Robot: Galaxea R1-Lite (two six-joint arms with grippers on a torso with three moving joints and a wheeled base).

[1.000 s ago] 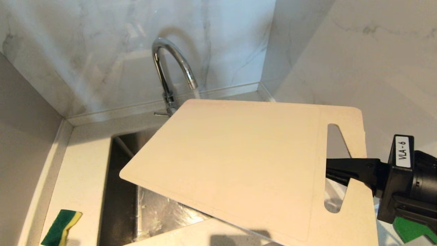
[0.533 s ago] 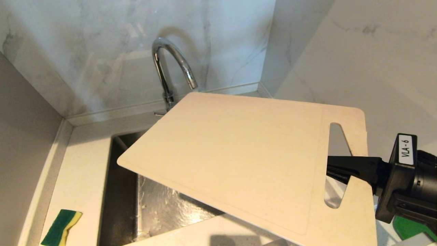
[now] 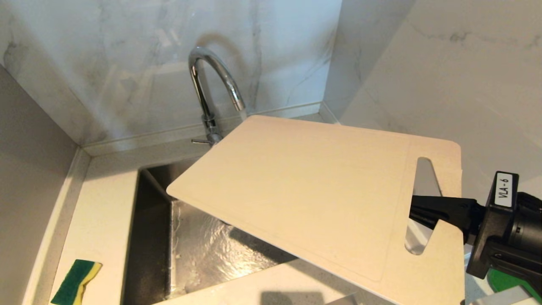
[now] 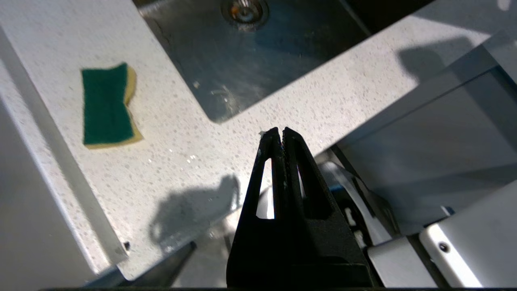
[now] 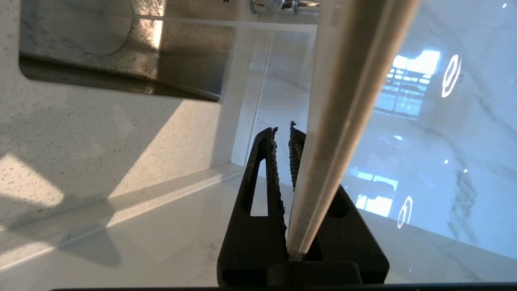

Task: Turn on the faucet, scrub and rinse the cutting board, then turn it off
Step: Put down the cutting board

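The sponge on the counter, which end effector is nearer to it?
Left. The left end effector hangs shut above the counter near the sponge; the right end effector grips the cutting board across the sink.

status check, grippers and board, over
Right gripper shut on cutting board at its handle slot, board tilted over sink below faucet. Left gripper shut, empty. Sponge on counter.

Shifted: cutting board point(image 3: 309, 199), clamped by the right gripper point(image 3: 417, 210), toward the worktop's right edge, near-left corner swung off the sink's left wall. Uncovered: more of the wet sink point(image 3: 203, 250) floor. Fully exposed again: faucet point(image 3: 214, 91) lever. Moved rightward and slightly lower: handle slot and fingers point(image 3: 440, 209).
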